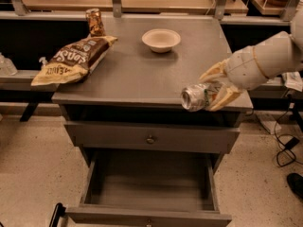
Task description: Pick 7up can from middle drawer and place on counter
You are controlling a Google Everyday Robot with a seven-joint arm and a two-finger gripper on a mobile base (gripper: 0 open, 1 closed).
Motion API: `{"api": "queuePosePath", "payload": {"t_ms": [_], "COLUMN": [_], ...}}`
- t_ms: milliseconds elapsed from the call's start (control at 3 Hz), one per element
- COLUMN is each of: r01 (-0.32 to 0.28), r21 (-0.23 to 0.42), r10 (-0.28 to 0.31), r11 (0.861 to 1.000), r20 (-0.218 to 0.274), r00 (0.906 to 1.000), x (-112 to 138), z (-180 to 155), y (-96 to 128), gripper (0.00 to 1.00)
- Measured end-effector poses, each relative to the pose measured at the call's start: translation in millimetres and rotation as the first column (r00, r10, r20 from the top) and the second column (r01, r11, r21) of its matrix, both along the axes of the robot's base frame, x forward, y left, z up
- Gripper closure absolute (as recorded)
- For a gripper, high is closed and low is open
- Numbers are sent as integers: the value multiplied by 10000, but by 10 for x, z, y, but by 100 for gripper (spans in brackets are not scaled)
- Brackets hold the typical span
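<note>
My gripper point(208, 92) reaches in from the right, level with the counter's front right corner. It is shut on the 7up can point(195, 97), a silver-white can with green print, held on its side with its end facing left. The can hangs just above the front edge of the counter point(142, 74). The middle drawer point(151, 188) is pulled open below, and its flat floor is bare. A slightly open drawer with a round knob point(150, 139) sits between it and the counter.
On the counter lie a brown chip bag point(71, 60) at the left, a brown-copper can point(95, 21) at the back left and a white bowl point(161, 39) at the back middle. Cables point(286, 145) lie on the floor at right.
</note>
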State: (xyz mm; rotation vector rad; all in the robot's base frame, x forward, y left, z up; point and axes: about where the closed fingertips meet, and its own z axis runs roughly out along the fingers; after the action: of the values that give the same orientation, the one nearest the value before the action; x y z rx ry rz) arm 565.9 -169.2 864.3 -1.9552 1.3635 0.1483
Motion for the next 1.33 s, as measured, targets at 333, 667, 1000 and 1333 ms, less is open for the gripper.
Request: {"api": "queuePosePath", "payload": {"t_ms": [333, 667, 1000, 1333], "r01": [-656, -749, -207, 566], "r21": [-291, -666, -1014, -1032], "r10": [658, 750, 185, -627], "r11": [9974, 9950, 9946, 9931], "r20": [56, -6, -230, -576], "r00": [9978, 9972, 9996, 9964], "x": [298, 599, 887, 1073], "z": [26, 54, 1, -74], "y": [332, 473, 452, 421], "gripper": [100, 100, 100, 99]}}
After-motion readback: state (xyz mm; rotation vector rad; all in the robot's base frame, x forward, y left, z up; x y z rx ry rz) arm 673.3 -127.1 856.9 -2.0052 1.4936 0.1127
